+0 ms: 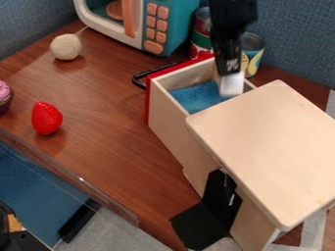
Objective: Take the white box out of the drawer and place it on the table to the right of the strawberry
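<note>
The claw (229, 72) is clamped on a white block (231, 85) at the open drawer (171, 113), hemmed in by cans (252, 53) behind and the cabinet (268, 142) in front.

A blue-grey fabric wall (298, 44) borders the brown wood-grain worktop (108, 147). A pale-grey speckled surface (124, 233) lies beyond the worktop's near edge.

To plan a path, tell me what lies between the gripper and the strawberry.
In the camera view, the drawer's red front, then bare tabletop, between gripper and strawberry.
</note>
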`<action>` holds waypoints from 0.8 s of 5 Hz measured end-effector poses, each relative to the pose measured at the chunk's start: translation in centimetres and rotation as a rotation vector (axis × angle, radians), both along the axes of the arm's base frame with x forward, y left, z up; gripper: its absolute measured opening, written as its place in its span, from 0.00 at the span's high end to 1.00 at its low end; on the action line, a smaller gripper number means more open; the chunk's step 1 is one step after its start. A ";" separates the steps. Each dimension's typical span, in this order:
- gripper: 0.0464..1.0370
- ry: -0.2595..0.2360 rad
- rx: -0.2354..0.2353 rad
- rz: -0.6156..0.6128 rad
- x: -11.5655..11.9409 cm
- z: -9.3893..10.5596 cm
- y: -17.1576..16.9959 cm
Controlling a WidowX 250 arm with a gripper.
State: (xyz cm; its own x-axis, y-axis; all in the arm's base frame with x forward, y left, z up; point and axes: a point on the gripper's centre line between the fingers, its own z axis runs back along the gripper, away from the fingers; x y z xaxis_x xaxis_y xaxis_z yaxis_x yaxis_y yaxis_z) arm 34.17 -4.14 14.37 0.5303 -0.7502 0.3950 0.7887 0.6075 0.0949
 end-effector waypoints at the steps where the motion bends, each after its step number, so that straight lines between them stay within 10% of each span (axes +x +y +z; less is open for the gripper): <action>1: 0.66 0.013 0.040 0.030 -1.4 2.2 0.7; 3: 0.66 0.117 0.217 0.234 -4.8 4.6 3.8; 4: 0.66 0.177 0.246 0.284 -6.6 2.7 5.3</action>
State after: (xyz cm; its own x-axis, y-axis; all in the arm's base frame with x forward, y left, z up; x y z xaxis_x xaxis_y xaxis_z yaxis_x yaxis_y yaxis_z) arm 27.58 1.18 17.09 0.7735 -0.6248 0.1063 0.6101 0.7794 0.1424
